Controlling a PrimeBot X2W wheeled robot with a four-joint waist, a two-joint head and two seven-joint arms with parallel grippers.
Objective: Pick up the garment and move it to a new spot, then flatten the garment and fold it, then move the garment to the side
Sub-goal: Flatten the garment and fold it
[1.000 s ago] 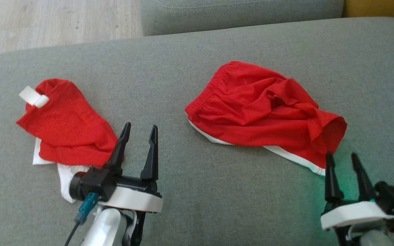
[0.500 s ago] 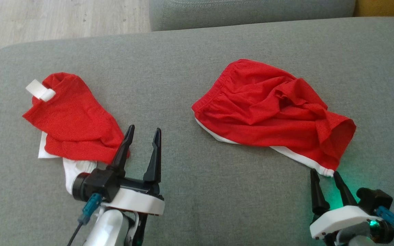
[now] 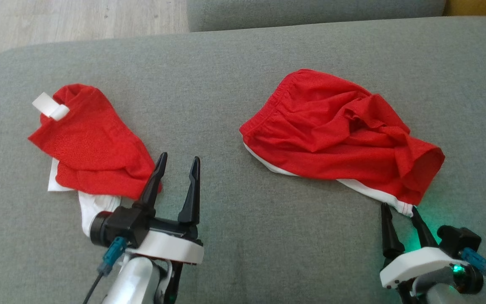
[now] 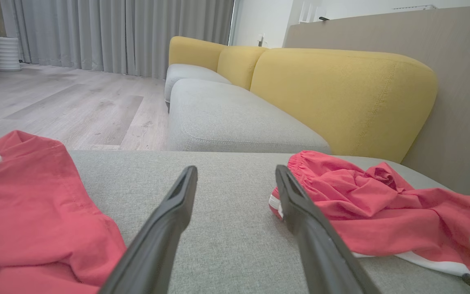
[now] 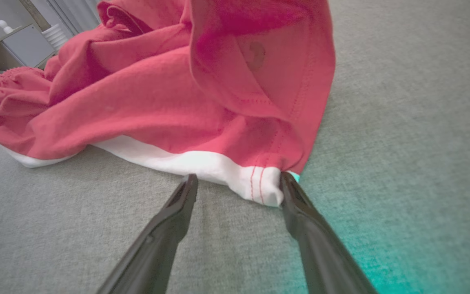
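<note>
Crumpled red shorts [image 3: 340, 135] with a white hem lie on the right half of the grey seat cushion [image 3: 243, 84]. My right gripper [image 3: 397, 209] is open at their near right corner. In the right wrist view the white hem corner [image 5: 259, 183] lies between the fingertips of this gripper [image 5: 238, 179], touching the right finger [image 5: 296, 204]. My left gripper [image 3: 177, 162] stands open over bare cushion, holding nothing. The left wrist view has that gripper [image 4: 236, 169] pointing between the shorts [image 4: 382, 208] and a second garment [image 4: 27, 204].
A second red and white garment [image 3: 91, 143] with a white tag [image 3: 51, 106] lies at the left, beside my left gripper. Wood floor [image 3: 78, 19] lies beyond the cushion's far left edge. Another grey cushion [image 4: 227, 118] and a yellow backrest [image 4: 341, 90] stand behind.
My right gripper has moved down, its fingers have stayed open, and its tips now sit at the hem corner. The head camera shifted slightly. The left gripper stayed still.
</note>
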